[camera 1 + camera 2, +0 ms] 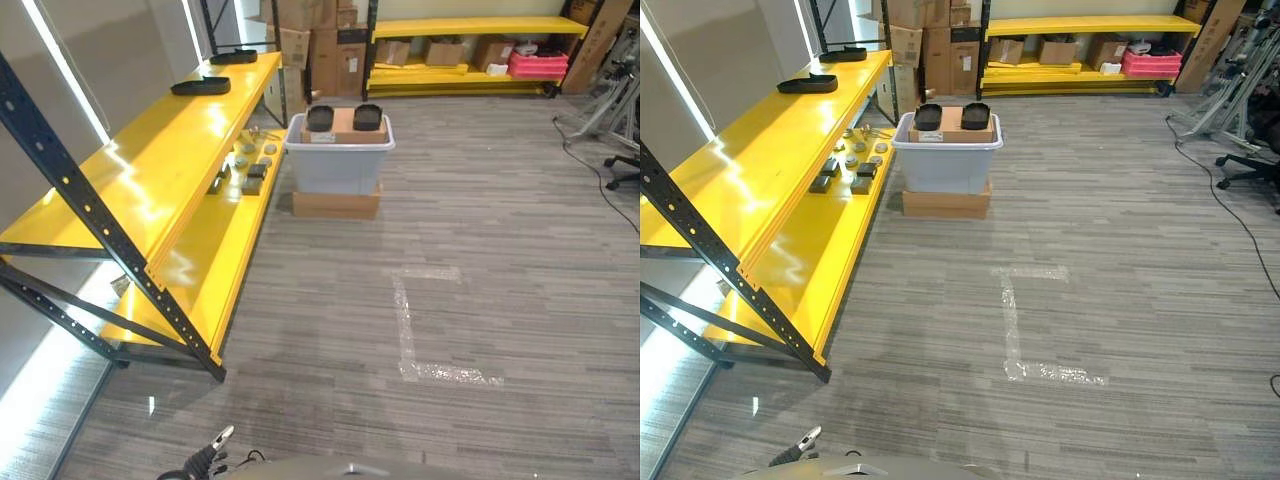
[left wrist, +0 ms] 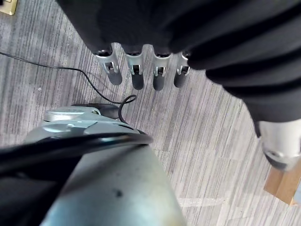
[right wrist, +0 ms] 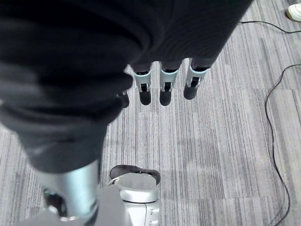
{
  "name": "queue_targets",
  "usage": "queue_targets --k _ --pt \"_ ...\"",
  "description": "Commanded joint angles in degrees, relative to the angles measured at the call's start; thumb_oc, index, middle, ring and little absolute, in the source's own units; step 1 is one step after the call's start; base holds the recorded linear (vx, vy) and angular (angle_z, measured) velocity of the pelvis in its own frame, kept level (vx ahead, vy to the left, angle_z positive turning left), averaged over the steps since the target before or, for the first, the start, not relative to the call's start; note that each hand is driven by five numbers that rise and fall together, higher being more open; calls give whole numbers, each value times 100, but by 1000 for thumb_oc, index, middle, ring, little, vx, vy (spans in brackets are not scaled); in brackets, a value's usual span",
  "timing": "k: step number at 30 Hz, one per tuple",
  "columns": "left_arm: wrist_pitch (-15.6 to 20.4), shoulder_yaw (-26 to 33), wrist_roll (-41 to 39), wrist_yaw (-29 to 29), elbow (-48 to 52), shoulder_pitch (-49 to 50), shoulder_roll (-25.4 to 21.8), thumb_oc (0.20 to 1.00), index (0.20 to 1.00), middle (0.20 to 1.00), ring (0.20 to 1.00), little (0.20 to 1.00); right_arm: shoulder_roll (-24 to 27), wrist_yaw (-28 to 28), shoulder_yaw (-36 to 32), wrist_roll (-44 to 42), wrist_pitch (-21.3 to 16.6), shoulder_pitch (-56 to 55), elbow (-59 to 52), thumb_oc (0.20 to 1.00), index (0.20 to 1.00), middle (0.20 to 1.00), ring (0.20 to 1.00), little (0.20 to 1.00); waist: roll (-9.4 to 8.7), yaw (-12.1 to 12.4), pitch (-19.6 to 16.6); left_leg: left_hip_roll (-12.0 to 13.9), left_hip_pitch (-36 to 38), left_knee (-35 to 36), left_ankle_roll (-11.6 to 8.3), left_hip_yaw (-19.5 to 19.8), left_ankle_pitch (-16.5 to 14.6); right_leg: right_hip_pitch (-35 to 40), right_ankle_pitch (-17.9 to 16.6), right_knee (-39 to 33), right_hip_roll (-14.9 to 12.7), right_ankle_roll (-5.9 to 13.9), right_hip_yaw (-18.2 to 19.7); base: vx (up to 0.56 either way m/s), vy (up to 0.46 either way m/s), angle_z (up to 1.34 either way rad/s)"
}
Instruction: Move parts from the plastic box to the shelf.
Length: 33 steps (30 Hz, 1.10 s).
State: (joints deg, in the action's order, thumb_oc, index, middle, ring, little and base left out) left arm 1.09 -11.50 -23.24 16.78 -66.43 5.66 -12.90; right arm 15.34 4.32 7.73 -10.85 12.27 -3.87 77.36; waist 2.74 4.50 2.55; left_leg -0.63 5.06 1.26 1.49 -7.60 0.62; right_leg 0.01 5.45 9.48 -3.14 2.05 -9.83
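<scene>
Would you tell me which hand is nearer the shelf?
Left. The left hand hangs on the shelf's side; the right hand hangs on the far side. Both are empty.

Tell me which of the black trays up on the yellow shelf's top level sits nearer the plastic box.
The nearer black tray: it lies just up-left of the plastic box. The other tray sits further back along the shelf, towards the stacked cartons.

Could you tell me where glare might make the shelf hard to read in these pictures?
In the left eye view, bright white glare runs along the upper deck of the yellow shelf; in the right eye view, the small parts on its lower deck stay readable, as do the black parts atop the plastic box.
</scene>
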Motion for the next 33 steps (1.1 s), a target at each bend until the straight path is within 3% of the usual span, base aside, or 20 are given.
queue_targets --k 1,7,11,14,17,33 --pt "167 10 282 -21 -184 -294 -74 1000 1000 1000 1000 1000 44 -14 104 113 -54 224 338 1000 1000 1000 1000 1000 -252 9 7 -15 96 236 -189 -184 -135 534 -1033 -1438 -388 643 -135 0 0 0" --pt "535 34 139 -474 -138 -296 -80 1000 1000 1000 1000 1000 48 66 88 34 -71 228 392 1000 1000 1000 1000 1000 -247 14 -2 -21 86 230 -196 -174 -137 529 -1032 -1445 -385 635 -120 0 0 0" --pt "294 65 210 -637 -154 -265 -46 1000 1000 1000 1000 1000 45 198 42 -50 -63 258 446 1000 1000 1000 1000 1000 -243 53 0 -34 82 220 -188 -132 -142 543 -1029 -1448 -392 629 -129 0 0 0" --pt "-202 83 307 -716 -291 -256 -21 1000 1000 1000 1000 1000 37 141 23 -84 -55 273 513 1000 1000 1000 1000 1000 -239 66 -9 -46 99 227 -187 -99 -142 567 -1027 -1448 -402 632 -147 0 0 0" --pt "-363 75 535 -820 -389 -262 10 1000 1000 1000 1000 1000 28 82 18 -89 -105 273 531 1000 1000 1000 1000 1000 -239 62 -27 -56 111 228 -182 -86 -146 582 -1025 -1448 -409 635 -145 0 0 0" --pt "-566 131 380 -1211 -599 -333 58 1000 1000 1000 1000 1000 -38 141 107 -21 -122 254 531 1000 1000 1000 1000 1000 -275 53 -48 -78 126 242 -168 -63 -151 579 -1065 -1448 -445 658 -146 0 0 0"
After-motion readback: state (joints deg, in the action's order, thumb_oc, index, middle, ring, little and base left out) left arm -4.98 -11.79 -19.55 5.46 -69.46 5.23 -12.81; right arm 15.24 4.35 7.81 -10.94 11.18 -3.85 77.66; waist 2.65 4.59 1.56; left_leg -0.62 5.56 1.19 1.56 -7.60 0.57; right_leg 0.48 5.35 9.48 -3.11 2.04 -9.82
